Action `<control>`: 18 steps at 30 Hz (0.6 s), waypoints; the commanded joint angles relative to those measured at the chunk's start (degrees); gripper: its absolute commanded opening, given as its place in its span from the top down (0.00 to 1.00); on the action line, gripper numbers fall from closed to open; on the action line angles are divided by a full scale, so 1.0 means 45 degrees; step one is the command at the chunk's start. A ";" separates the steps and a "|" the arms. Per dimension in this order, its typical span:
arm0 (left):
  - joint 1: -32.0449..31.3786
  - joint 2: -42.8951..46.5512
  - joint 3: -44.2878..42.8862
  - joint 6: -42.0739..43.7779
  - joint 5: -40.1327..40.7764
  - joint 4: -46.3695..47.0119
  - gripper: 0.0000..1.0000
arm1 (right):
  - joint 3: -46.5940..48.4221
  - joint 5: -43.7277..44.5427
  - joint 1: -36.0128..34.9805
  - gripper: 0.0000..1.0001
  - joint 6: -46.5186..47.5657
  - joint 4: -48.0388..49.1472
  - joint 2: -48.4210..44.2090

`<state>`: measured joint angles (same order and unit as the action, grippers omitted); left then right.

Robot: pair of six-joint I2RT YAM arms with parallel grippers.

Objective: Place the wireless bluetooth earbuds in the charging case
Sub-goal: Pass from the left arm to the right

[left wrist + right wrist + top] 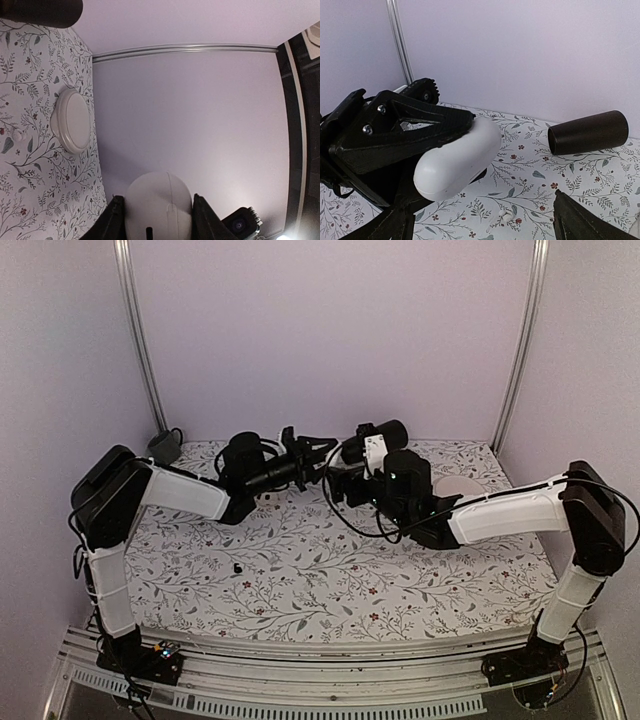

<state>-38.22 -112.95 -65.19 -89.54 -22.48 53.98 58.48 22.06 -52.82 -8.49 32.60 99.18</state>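
Right wrist view has the glossy white pebble-shaped plastic charging case (450, 172) clamped aloft in the left end effector (472, 146), long axis slanting up-right, while the wide-apart right end effector (485, 227) hangs over what looks like a tiny white earbud (505, 216) on the floral table (600, 185).

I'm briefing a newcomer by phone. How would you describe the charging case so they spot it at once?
Start at the floral table and follow the left arm to its tool. The case is the glossy white pebble clamped between the black fingers, clear of the table. The pale round dish nearby lies flat on the table instead.
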 commanded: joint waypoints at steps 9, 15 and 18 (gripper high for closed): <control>-0.0411 0.0626 -0.0201 -0.0041 -0.0046 0.0354 0.71 | 0.1414 0.1619 -0.0033 0.05 0.0436 0.0584 0.1201; -0.0461 0.0694 -0.0279 -0.0011 -0.0045 0.0281 0.71 | 0.1736 0.2075 -0.0038 0.23 0.0668 0.0529 0.1511; -0.0488 0.0705 -0.0313 -0.0026 -0.0017 0.0254 0.71 | 0.1845 0.2086 -0.0075 0.39 0.0865 0.0582 0.1518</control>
<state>-39.51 -112.84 -65.23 -89.67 -21.98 53.69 65.06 28.10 -53.41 -5.98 34.15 104.79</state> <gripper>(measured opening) 0.407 0.693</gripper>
